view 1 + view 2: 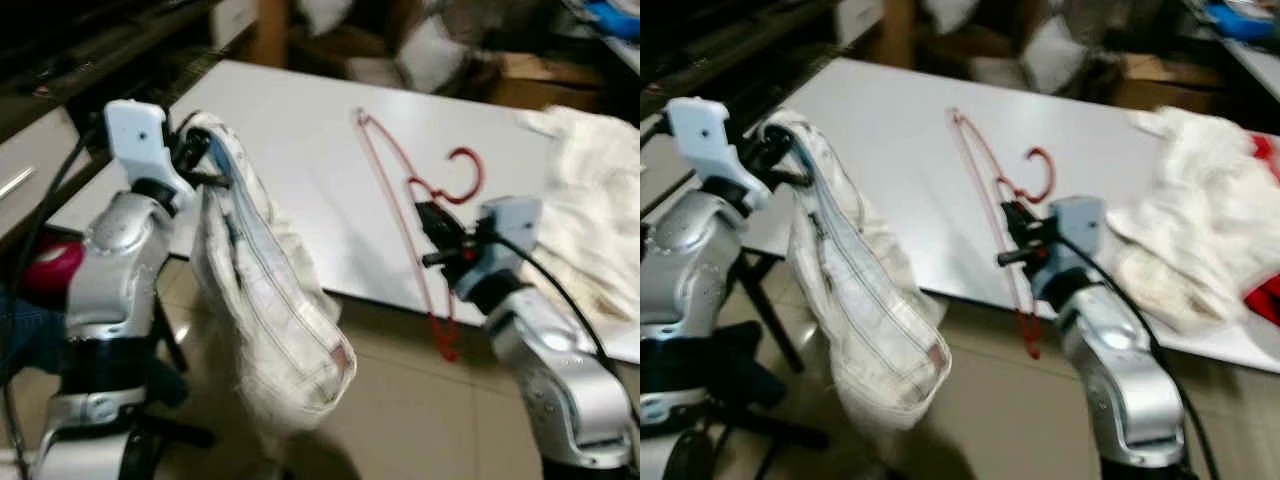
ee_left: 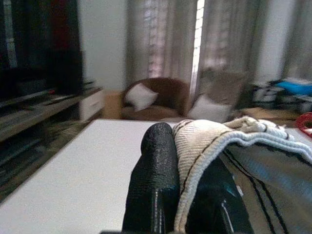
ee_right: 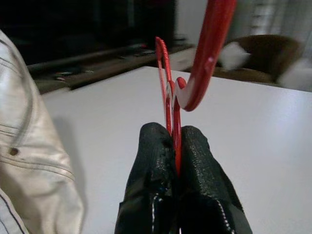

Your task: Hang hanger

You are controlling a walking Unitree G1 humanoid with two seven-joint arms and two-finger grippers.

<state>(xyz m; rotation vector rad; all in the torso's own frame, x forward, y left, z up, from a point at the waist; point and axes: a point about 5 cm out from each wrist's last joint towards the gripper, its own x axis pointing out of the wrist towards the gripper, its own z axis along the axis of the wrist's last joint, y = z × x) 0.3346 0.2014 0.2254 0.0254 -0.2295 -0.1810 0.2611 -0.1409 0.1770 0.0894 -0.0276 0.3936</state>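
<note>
A thin red wire hanger (image 1: 400,205) stands over the white table (image 1: 290,150), with its lower corner below the near edge. My right gripper (image 1: 432,222) is shut on the hanger (image 3: 171,117) near the neck, under its hook (image 1: 468,175). A pair of white jeans with dark seam lines (image 1: 262,300) hangs off the table's near left side, down toward the floor. My left gripper (image 1: 205,160) is shut on the jeans' edge (image 2: 204,139), which is pinched between the two black fingers (image 2: 155,185).
A heap of white cloth (image 1: 590,200) lies on the table's right end, with something red (image 1: 1265,290) beside it. A brown armchair with pillows (image 2: 153,100) stands beyond the table. A low dark cabinet (image 1: 90,60) runs along the left. Beige floor tiles (image 1: 420,420) lie below.
</note>
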